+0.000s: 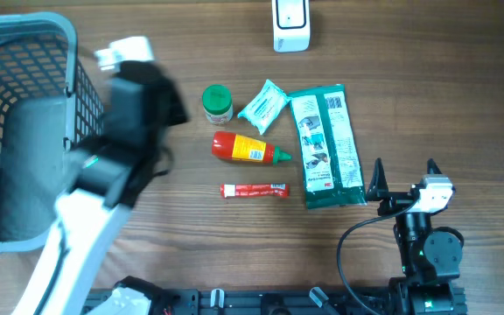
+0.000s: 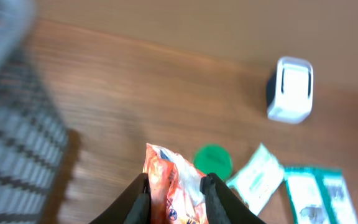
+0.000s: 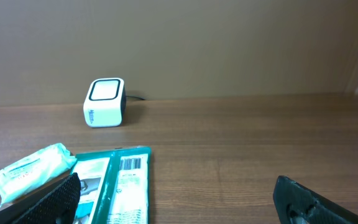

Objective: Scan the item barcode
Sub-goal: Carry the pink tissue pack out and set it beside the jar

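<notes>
Though the right gripper (image 1: 404,173) gapes empty, left gripper (image 2: 178,202) clamped on an orange packet (image 2: 166,168).

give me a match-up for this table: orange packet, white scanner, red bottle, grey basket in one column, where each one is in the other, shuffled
Things:
1. orange packet
2. white scanner
3. red bottle
4. grey basket

Places:
A. at the left edge of the table
B. lying between the green-lidded jar and the red tube
C. gripped by the left end effector
D. standing alone at the far edge

Pairs: 1-C, 2-D, 3-B, 4-A
</notes>
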Tool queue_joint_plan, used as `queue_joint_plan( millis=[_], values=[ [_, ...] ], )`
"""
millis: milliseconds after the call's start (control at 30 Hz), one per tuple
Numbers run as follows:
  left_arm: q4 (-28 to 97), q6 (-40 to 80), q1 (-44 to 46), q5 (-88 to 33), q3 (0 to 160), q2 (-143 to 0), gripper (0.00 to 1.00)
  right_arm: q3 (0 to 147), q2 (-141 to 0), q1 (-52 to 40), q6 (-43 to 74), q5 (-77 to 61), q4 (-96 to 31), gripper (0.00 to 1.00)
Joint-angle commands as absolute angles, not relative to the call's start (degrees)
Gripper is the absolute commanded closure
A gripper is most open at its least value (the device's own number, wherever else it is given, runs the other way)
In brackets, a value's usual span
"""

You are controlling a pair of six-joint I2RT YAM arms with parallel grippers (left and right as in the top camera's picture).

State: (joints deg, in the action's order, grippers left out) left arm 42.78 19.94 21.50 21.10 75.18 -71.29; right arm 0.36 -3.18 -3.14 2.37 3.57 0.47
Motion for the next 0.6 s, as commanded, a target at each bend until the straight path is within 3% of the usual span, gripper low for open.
queue_joint_plan(
  millis=[0,233,467,500,567],
  values=[
    [42.6,20.5,25.5,25.8,75.7,-80.7,0.73,0.3,-3.1,-3.4,3.0,4.4,0.8,0.00],
    [46.0,30.8,23.2,25.1,75.7,-94.9,0.76,0.3,-3.1,-3.4,3.0,4.4,0.8,0.00],
    [48.4,35.2,19.8,19.1,75.7,-96.8,0.76,0.3,-3.1,-3.4,3.0,4.4,0.8,0.00],
    [48.5,35.2,19.8,19.0,75.7,-96.8,0.66,0.3,-3.1,-3.4,3.0,4.4,0.8,0.00],
    [48.5,35.2,19.9,18.9,75.7,-96.7,0.27,0.3,-3.1,-3.4,3.0,4.4,0.8,0.00]
  ],
)
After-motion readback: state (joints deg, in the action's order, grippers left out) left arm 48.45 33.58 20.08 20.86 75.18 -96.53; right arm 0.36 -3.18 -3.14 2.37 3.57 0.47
